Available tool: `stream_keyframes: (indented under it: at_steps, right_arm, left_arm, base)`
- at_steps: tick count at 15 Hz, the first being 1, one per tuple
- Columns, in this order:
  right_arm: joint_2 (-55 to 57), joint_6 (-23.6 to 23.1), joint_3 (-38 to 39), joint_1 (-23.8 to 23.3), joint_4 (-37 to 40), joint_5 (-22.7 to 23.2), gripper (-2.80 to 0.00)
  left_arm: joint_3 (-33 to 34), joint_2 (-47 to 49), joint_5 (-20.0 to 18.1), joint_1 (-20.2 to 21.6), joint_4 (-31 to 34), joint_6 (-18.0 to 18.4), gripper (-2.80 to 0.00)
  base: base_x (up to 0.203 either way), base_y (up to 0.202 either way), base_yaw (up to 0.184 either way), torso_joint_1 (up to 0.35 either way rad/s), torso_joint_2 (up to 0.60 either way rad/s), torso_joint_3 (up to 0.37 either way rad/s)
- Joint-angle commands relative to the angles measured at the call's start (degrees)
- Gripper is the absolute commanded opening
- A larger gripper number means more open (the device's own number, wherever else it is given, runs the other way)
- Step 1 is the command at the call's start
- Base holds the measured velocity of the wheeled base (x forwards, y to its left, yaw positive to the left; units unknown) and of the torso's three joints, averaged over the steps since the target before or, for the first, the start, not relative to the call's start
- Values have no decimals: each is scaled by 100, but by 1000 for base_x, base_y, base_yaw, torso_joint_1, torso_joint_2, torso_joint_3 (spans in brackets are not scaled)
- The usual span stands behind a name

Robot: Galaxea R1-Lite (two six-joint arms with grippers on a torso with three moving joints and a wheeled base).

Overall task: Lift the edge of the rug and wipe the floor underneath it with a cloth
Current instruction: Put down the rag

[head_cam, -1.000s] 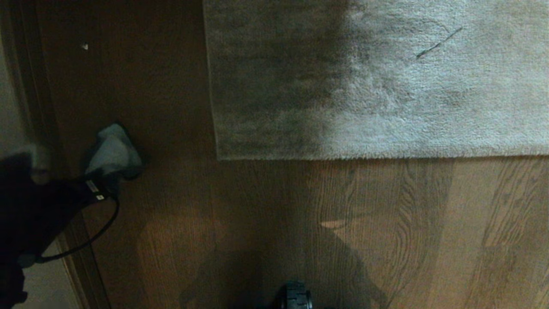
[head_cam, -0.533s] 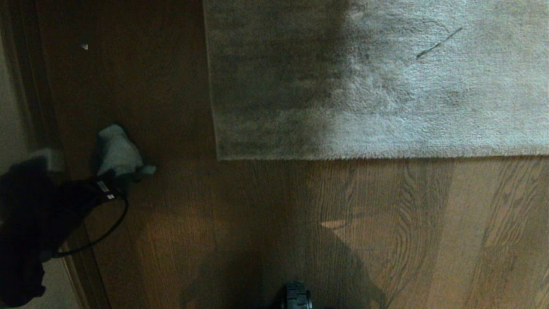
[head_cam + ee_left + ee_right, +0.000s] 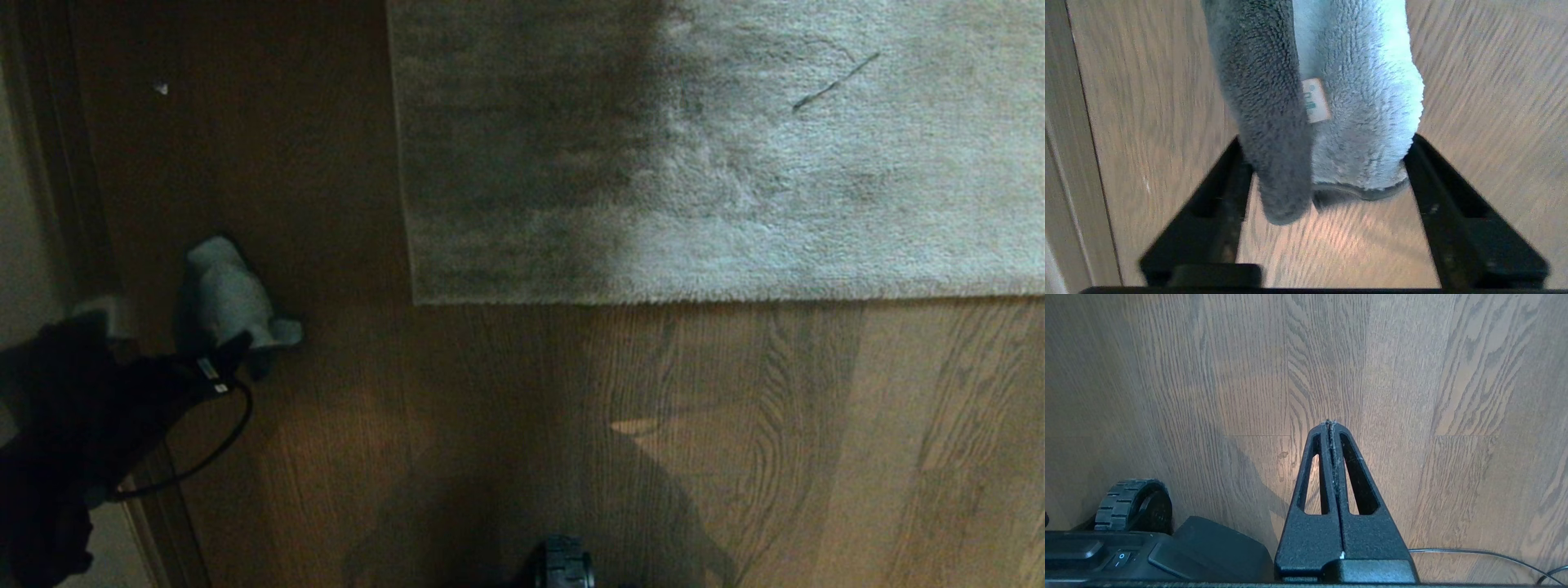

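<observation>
Cloth [image 3: 1327, 102] lies lengthwise straight ahead of left hand [image 3: 1327, 171], fingers [image 3: 1220, 192] apart astride its near end; right hand [image 3: 1329, 424] pinched together, parked.

Pale grey cloth [image 3: 229, 294], grey-beige rug [image 3: 735, 163], brown wavy-grained floor [image 3: 735, 441].

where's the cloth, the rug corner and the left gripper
cloth [image 3: 233, 296]: head view, pale fuzzy middle
rug corner [image 3: 418, 299]: head view, near square corner
left gripper [image 3: 1327, 163]: left wrist view, gap between the spread fingertips, cloth lying there
</observation>
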Motion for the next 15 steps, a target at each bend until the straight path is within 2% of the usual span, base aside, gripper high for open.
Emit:
stream_keyframes:
  at_steps: [1,4,8,15]
  right_arm:
    - [0,-4,0,2,3,0,-280]
    - [9,-4,0,2,-3,0,-280]
    - [9,-4,0,2,-4,0,-280]
    - [9,-4,0,2,-4,0,-280]
  left_arm:
    - [198,-75,-6,-20,-60,-9,0]
    - [626,-211,-7,-99,-269,-10,0]
    - [1113,-247,10,-196,-934,-10,0]
    - [1680,-1031,47,-272,-1011,-10,0]
  base:
    - [0,0,0,0,0,0]
    - [0,0,0,0,0,0]
    - [0,0,0,0,0,0]
    - [0,0,0,0,0,0]
